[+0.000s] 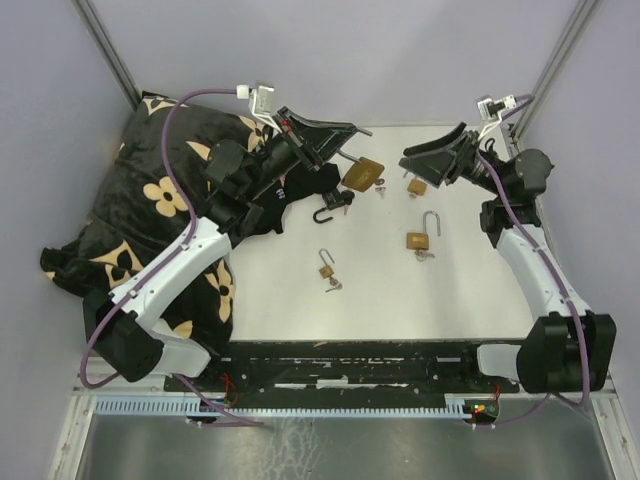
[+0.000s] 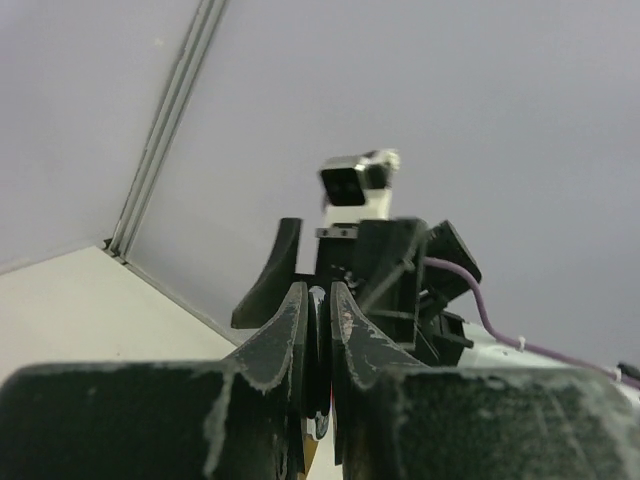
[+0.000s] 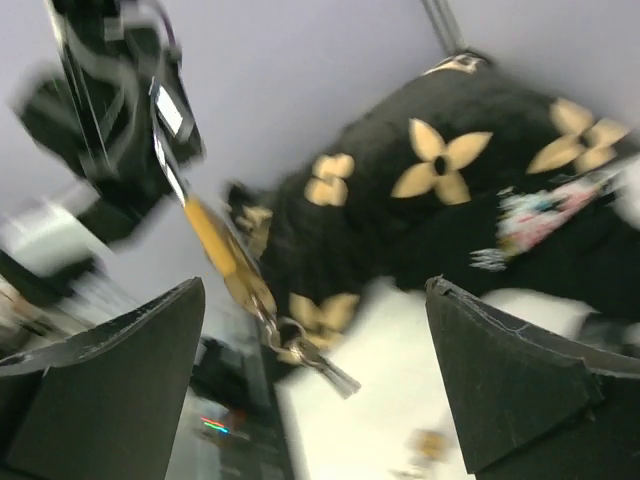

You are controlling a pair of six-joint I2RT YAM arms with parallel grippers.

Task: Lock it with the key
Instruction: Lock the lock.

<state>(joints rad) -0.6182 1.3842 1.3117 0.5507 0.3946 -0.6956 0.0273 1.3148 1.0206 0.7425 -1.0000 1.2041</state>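
1. My left claw (image 1: 338,152) is clenched on the upper end of the brass padlock (image 1: 362,173), which it holds above the table (image 1: 300,300).
2. The padlock's long axis slants, body pointing downward, and the keys (image 3: 312,358) dangle from its lower end.
3. My right claw (image 1: 412,165) is released, its jaws spread wide, facing the padlock without touching it.

Lab test cell: grey walls (image 1: 300,50), aluminium frame (image 1: 105,45)

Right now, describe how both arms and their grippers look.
The left arm and right arm: white links, black joints, a purple cable along each, a silver-white camera at the wrist. The left gripper and right gripper: black, scuffed, tapering fingers.
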